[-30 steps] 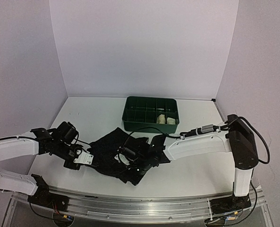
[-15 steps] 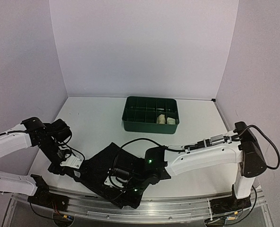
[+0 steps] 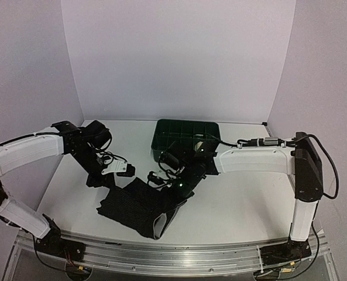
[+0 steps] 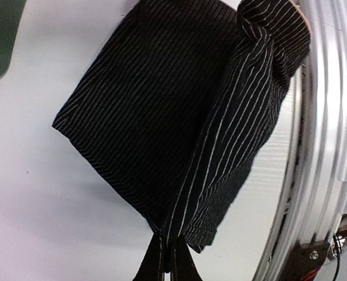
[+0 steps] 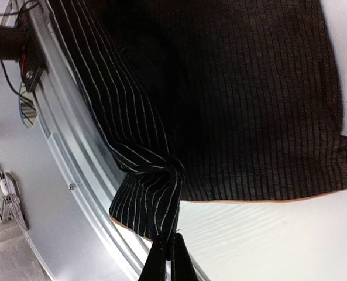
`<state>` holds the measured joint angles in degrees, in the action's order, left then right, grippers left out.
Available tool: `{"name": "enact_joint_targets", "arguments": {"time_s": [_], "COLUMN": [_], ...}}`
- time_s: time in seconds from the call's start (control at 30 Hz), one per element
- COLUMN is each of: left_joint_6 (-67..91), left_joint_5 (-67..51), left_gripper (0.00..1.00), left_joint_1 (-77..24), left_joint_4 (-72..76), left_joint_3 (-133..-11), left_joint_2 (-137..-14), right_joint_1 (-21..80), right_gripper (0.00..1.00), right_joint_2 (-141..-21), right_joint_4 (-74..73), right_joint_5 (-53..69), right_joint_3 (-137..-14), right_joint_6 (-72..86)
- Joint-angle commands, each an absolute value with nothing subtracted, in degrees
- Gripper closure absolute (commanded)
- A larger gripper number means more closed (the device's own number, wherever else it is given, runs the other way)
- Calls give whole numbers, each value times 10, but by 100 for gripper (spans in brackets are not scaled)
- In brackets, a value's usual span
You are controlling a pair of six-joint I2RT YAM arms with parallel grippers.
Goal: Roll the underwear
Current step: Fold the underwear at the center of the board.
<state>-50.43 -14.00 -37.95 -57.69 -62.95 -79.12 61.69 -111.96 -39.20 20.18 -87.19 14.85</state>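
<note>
Both jaws pressed together, each pinching cloth. Left gripper point(image 4: 164, 263) nips the hem of the black underwear point(image 3: 139, 205) at one corner. Right gripper point(image 5: 168, 257) nips a bunched, twisted bit of the same garment at another corner. No gap shows between the fingers in either wrist view.

Landmark is the green tray point(image 3: 185, 122). The right gripper sits just in front of the tray's front wall, and the right arm crosses the tray's near-right part. The left gripper is off the tray's near-left corner, apart from it. The underwear hangs between the two, spreading from the grippers away from the tray toward the near side, clear of the tray and not in any compartment.

The fabric is black with thin pale stripes. One layer is folded over another, and the right wrist view shows a thin orange edge along one hem. The end farthest from the tray is bunched, with a pale inner face showing. It sits beside the metal rail point(image 4: 313, 146).

Can't tell whether that low end rests on the white table point(image 3: 249, 199) or just clears it. A shadow lies under the cloth in the left wrist view.
</note>
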Motion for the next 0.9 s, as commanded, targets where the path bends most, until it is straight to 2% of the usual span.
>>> {"name": "enact_joint_targets", "arguments": {"time_s": [0.0,0.33,0.87], "left_joint_6": [-462,-435,-418], "left_joint_5": [-90,-54,-72], "left_gripper": [100,100,100], "left_joint_1": [-372,-355,-343], "left_joint_4": [-485,-439,-316], "left_joint_3": [-668,-741,-723], "left_joint_2": [-852,-1001,-1060], "right_joint_1": [576,518,479], "right_gripper": [100,100,100], "right_joint_2": [-1095,-1129,-1206], "right_joint_4": [-411,-414,-405], "right_joint_5": [213,185,157], "right_joint_3": [-860,-870,-906], "right_joint_6": [174,149,86]}}
